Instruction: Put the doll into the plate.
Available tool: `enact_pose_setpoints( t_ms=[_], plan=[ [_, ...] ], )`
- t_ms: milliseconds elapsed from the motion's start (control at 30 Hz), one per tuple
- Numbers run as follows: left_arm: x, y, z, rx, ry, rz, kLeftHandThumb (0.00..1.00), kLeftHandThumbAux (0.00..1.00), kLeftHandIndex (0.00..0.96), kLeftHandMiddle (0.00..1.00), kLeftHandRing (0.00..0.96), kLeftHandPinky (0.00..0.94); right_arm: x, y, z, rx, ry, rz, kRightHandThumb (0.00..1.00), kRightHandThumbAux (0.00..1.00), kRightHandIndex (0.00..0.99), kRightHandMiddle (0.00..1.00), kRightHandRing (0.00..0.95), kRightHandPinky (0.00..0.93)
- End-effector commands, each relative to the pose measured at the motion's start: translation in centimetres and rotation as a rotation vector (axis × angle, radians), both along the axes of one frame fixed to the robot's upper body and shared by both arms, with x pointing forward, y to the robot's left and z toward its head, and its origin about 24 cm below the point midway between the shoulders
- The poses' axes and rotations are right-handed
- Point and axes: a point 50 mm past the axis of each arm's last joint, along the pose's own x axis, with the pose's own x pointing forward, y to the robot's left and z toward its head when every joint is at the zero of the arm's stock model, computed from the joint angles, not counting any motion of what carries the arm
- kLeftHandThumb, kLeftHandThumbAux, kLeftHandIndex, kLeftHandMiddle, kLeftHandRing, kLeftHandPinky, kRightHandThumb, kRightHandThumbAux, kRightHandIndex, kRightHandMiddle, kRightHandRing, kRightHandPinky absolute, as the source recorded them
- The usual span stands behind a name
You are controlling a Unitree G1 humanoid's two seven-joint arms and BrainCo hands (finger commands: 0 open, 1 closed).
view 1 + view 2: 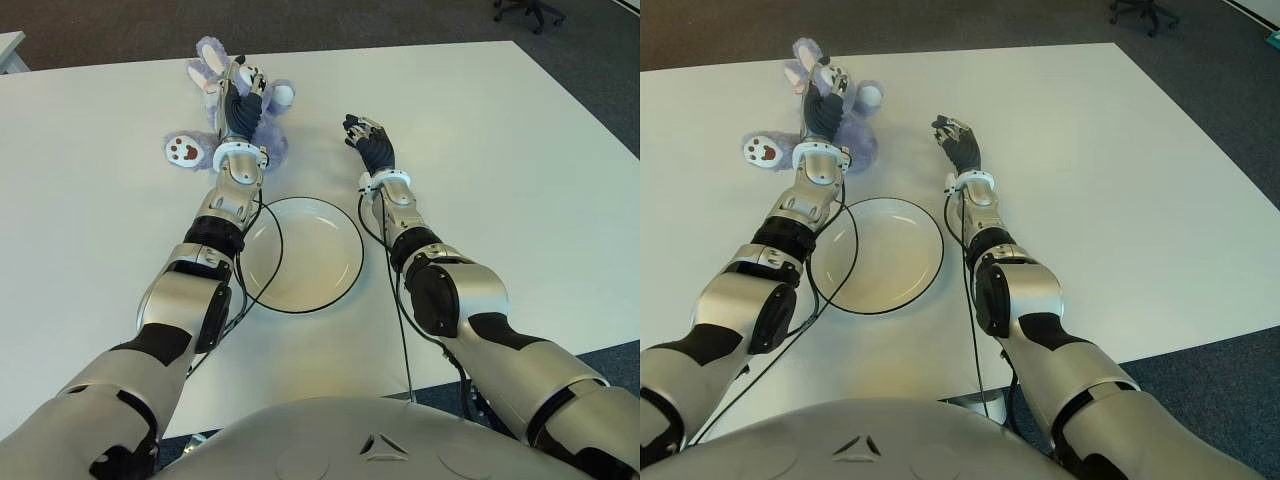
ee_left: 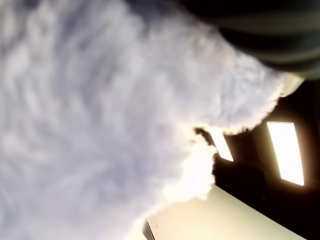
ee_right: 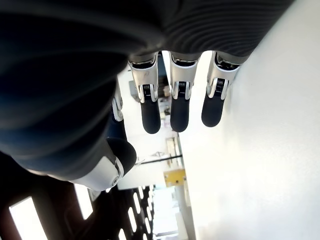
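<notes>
I have my left hand (image 1: 238,104) laid over the doll (image 1: 268,132), fingers (image 1: 243,76) draped along its long axis, grip unconfirmed (fur fills the wrist view); plate (image 1: 340,290) lies wristward, right hand (image 1: 366,140) spread idle beside.

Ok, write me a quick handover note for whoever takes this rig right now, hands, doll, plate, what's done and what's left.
Left hand: lying over the purple plush doll at the table's far side; a closed grasp cannot be confirmed.
Right hand: open, holding nothing, showing right of the doll beyond the plate.
Plate: empty, on the white table, nearer the robot than the doll.
Done: reach to the doll.
Left: grasp, carry, set it in the plate.
</notes>
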Motion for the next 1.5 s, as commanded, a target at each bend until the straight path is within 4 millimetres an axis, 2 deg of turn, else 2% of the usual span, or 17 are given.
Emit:
enact_pose_setpoints(
  t_ms=[33, 100, 267, 400, 633, 767, 833, 933, 1033, 1267, 1500],
  plan=[
    [-0.54, 0.27, -1.98, 0.056, 0.096, 0.019, 0.677, 0.294, 0.246, 0.287, 0.239, 0.238, -1.28, -0.23, -3.03, 0.005, 0.139, -0.009, 0.704, 0.734, 0.402, 0.168, 0.134, 0.163],
    [-0.56, 0.27, -2.04, 0.072, 0.103, 0.028, 0.715, 0.315, 0.303, 0.315, 0.269, 0.269, -1.28, -0.24, -3.02, 0.007, 0.139, -0.011, 0.704, 0.734, 0.402, 0.169, 0.136, 0.168],
    [-0.39, 0.34, -2.14, 0.106, 0.121, 0.039, 0.751, 0.325, 0.365, 0.344, 0.315, 0.314, -1.25, -0.02, -2.82, 0.008, 0.121, -0.003, 0.703, 0.734, 0.402, 0.174, 0.147, 0.183],
    [-0.33, 0.38, -2.18, 0.116, 0.127, 0.038, 0.78, 0.323, 0.379, 0.369, 0.344, 0.346, -1.35, 0.02, -2.72, 0.012, 0.094, -0.001, 0.701, 0.733, 0.401, 0.173, 0.147, 0.179],
    [-0.32, 0.37, -2.24, 0.097, 0.142, 0.024, 0.79, 0.3, 0.345, 0.386, 0.355, 0.336, -1.27, 0.09, -2.63, 0.027, 0.1, -0.009, 0.702, 0.733, 0.401, 0.175, 0.144, 0.171],
    [-0.35, 0.35, -2.37, 0.097, 0.149, 0.022, 0.795, 0.295, 0.297, 0.362, 0.335, 0.298, -1.25, 0.04, -2.71, 0.028, 0.113, -0.013, 0.702, 0.733, 0.401, 0.173, 0.143, 0.172],
    [-0.33, 0.35, -2.39, 0.104, 0.159, 0.017, 0.795, 0.295, 0.285, 0.358, 0.332, 0.308, -1.23, 0.06, -2.73, 0.024, 0.119, -0.012, 0.702, 0.733, 0.401, 0.171, 0.142, 0.171],
    [-0.29, 0.33, -2.38, 0.119, 0.176, 0.008, 0.772, 0.301, 0.246, 0.347, 0.324, 0.326, -1.24, 0.07, -2.78, 0.015, 0.123, -0.008, 0.702, 0.733, 0.401, 0.166, 0.139, 0.169],
    [-0.27, 0.27, -2.33, 0.135, 0.19, 0.001, 0.697, 0.314, 0.2, 0.335, 0.309, 0.287, -1.28, 0.05, -2.83, 0.006, 0.12, -0.002, 0.701, 0.733, 0.401, 0.161, 0.14, 0.18],
    [-0.31, 0.15, -2.22, 0.22, 0.222, -0.032, 0.57, 0.306, 0.131, 0.303, 0.288, 0.262, -1.41, -0.13, -3.13, 0.006, 0.133, -0.009, 0.703, 0.733, 0.402, 0.164, 0.139, 0.17],
    [-0.3, 0.13, -2.19, 0.261, 0.253, -0.031, 0.527, 0.276, 0.082, 0.223, 0.211, 0.209, -1.43, 0.07, -3.08, 0.017, 0.129, -0.007, 0.702, 0.733, 0.401, 0.157, 0.128, 0.155]
  ],
)
